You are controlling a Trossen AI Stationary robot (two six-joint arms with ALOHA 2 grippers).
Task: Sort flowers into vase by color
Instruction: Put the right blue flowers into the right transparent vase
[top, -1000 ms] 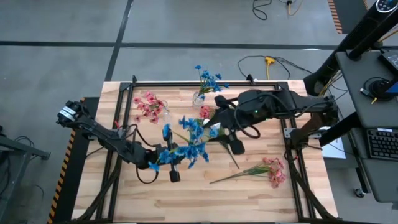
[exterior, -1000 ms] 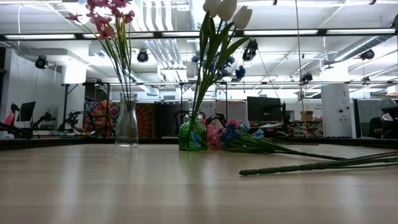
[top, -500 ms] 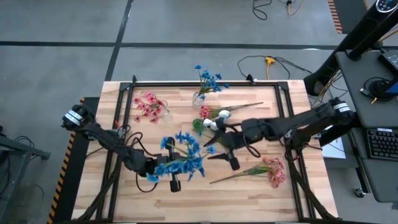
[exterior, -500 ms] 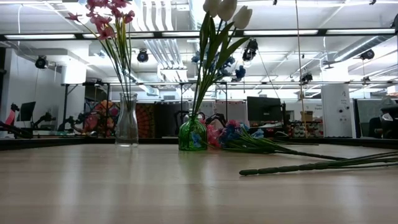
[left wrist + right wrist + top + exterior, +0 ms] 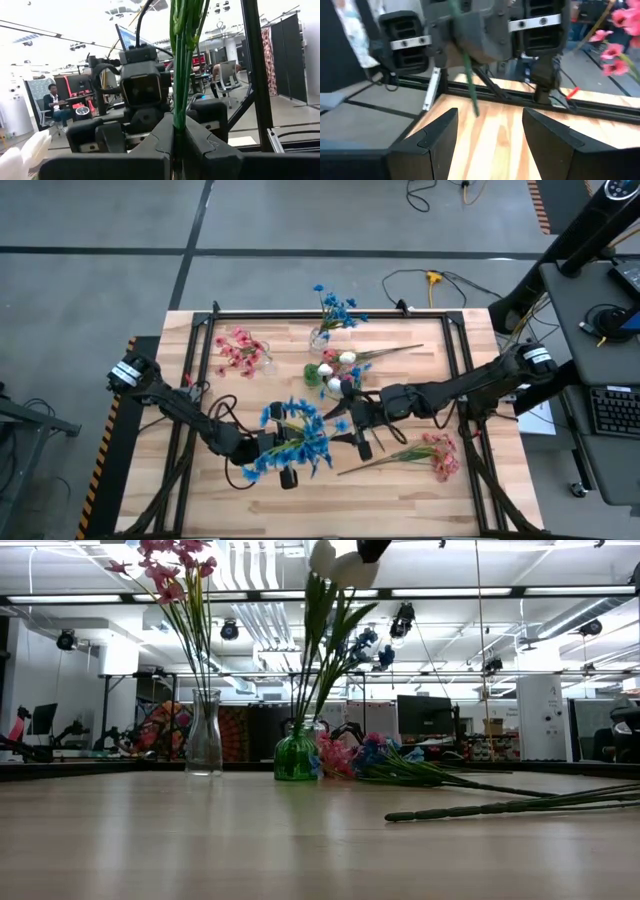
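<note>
Blue-blossomed artificial sprig with thin green stem (image 5: pixel 296 436): clamped at the stem between the closed fingers of the left gripper (image 5: pixel 272 446), above the wooden table's (image 5: pixel 400 490) front-centre. Right gripper (image 5: pixel 356 430): just beside it, fingers apart, apparently holding nothing.

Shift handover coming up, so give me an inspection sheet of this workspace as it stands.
Surface: pale wooden slat table in a black frame.
Job's things: bright blue flower sprig held above the table; clear glass vase of pink flowers; green glass vase with white flowers; a third vase with blue flowers at the far edge; pink sprig lying loose near the right.
Clutter: nothing seen.
Grippers: left gripper shut on the blue sprig's green stems; right gripper open, facing it, empty.
Cables: yellow-plugged cable on the floor beyond the table.
Surroundings: desk with keyboard at right; seated person in the background.
</note>
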